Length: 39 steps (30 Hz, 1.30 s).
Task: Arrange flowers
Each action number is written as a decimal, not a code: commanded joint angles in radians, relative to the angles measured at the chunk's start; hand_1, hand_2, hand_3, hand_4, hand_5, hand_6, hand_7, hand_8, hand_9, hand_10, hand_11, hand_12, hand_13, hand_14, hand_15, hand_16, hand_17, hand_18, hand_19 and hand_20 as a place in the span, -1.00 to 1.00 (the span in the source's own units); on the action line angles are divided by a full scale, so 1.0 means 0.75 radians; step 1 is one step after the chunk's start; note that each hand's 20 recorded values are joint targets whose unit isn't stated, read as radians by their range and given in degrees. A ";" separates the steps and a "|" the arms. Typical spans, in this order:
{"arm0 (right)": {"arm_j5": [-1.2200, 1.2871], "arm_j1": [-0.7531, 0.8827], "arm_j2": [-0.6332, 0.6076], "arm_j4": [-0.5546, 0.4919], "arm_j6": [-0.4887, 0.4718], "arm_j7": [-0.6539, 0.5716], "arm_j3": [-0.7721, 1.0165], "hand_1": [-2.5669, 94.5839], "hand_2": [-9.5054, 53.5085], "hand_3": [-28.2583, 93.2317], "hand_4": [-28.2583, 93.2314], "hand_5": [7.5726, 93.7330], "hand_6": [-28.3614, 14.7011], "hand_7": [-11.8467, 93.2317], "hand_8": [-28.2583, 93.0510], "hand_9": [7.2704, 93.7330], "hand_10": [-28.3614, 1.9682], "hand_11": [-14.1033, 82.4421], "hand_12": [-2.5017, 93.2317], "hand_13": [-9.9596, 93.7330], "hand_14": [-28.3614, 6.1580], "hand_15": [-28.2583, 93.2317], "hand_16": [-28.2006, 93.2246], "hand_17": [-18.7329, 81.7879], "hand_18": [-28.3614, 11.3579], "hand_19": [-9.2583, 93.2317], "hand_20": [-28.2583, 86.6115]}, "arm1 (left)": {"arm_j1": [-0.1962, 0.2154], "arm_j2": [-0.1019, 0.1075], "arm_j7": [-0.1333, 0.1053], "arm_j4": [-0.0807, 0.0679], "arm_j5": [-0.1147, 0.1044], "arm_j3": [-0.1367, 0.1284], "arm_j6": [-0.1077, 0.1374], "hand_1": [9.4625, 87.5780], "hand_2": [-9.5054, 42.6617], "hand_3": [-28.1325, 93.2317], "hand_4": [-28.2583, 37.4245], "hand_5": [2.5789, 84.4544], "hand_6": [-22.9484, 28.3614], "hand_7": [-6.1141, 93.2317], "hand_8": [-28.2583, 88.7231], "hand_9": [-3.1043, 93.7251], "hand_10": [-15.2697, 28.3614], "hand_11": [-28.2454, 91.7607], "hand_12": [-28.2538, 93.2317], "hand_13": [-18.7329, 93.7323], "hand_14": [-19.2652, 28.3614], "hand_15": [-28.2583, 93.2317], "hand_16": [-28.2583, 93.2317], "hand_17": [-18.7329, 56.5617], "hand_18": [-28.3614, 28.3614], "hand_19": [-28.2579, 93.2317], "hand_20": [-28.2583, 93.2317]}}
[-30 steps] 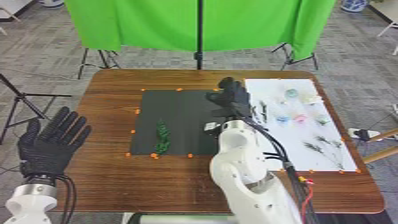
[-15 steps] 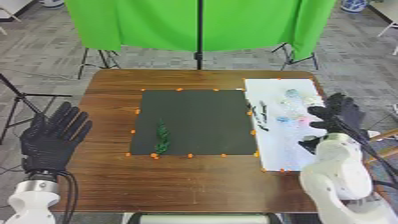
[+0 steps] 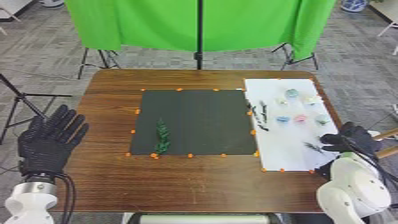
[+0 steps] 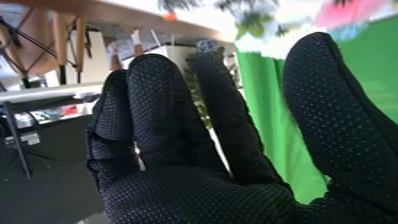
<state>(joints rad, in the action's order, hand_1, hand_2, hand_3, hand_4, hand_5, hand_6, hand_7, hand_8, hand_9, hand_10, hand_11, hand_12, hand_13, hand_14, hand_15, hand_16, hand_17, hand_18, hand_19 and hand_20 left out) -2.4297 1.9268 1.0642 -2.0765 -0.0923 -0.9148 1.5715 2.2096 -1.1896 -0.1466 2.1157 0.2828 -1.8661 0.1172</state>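
Lying on matte blk mat [image 3: 209, 122]: feathery green sprig [image 3: 163, 137]. R hand [image 3: 354, 139], textured glove, released & relaxed, hides pt of white sheet [image 3: 280, 150]; L hand [image 3: 46, 146] splayed, released too.

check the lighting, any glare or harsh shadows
Head view: bright, even light, the white sheet nearly washed out, white flowers faint on it, no harsh shadows; right wrist view: right hand dark against the bright green curtain.

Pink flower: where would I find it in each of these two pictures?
Head view: the pink flower is on the white sheet, just right of the blue flower.
Right wrist view: past the thumb tip of the right hand.
Shared landmark: the green curtain.
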 commanded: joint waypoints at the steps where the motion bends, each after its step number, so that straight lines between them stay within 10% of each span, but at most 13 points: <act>1: -0.079 0.061 0.022 0.049 0.026 -0.030 0.003 -0.08 -1.00 0.85 -1.00 0.14 -0.20 -0.41 -0.72 0.03 -0.81 -0.22 -0.58 0.11 -0.76 0.67 -0.12 -0.09 -1.00 0.83 0.19 | 0.029 -0.009 0.003 -0.001 -0.009 0.000 0.024 -0.60 -0.02 0.69 -1.00 0.12 0.23 -0.56 -0.67 -0.10 0.39 -0.19 -0.34 -0.11 0.49 0.14 -0.64 -0.67 0.56 0.10 -0.30; 12: -0.109 0.056 0.034 0.139 0.111 -0.023 -0.002 0.15 -1.00 0.74 -1.00 0.39 -0.02 -0.37 -0.73 0.29 -0.49 -0.14 -0.55 0.21 -0.50 0.62 0.03 -0.02 -1.00 0.86 0.18 | 0.039 -0.017 0.006 0.004 -0.009 0.000 0.035 -0.59 -0.02 0.69 -1.00 0.11 0.22 -0.55 -0.67 -0.15 0.37 -0.18 -0.34 -0.12 0.49 0.15 -0.65 -0.67 0.56 0.10 -0.30; 17: -0.130 0.066 0.019 0.131 0.215 -0.024 -0.009 0.37 -1.00 0.60 -1.00 0.62 0.17 -0.15 -0.36 0.73 0.06 -0.32 -0.03 0.46 -0.20 0.57 0.20 0.08 -0.97 0.91 0.19 | 0.050 -0.020 0.008 0.009 -0.014 -0.004 0.030 -0.59 -0.01 0.69 -1.00 0.11 0.22 -0.55 -0.67 -0.15 0.38 -0.17 -0.34 -0.13 0.49 0.15 -0.65 -0.67 0.56 0.10 -0.30; 39: -0.034 -0.219 0.151 -0.070 0.412 0.071 -0.321 0.28 -1.00 0.70 -0.97 0.64 0.21 -0.11 -0.32 0.95 0.19 0.01 -0.09 0.75 0.00 0.71 0.23 0.43 -0.90 1.00 0.50 | 0.019 -0.005 0.027 -0.006 -0.016 0.022 0.028 -0.59 0.00 0.69 -1.00 0.11 0.22 -0.54 -0.68 -0.14 0.38 -0.17 -0.34 -0.13 0.49 0.17 -0.65 -0.67 0.56 0.10 -0.30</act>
<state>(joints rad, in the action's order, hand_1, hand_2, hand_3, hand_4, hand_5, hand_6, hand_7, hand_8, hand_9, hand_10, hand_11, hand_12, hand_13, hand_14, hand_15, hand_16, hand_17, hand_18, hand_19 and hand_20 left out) -2.4299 1.8688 1.0650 -2.1165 0.1922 -0.8908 1.4077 2.2298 -1.1949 -0.1432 2.1202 0.2739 -1.8643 0.1329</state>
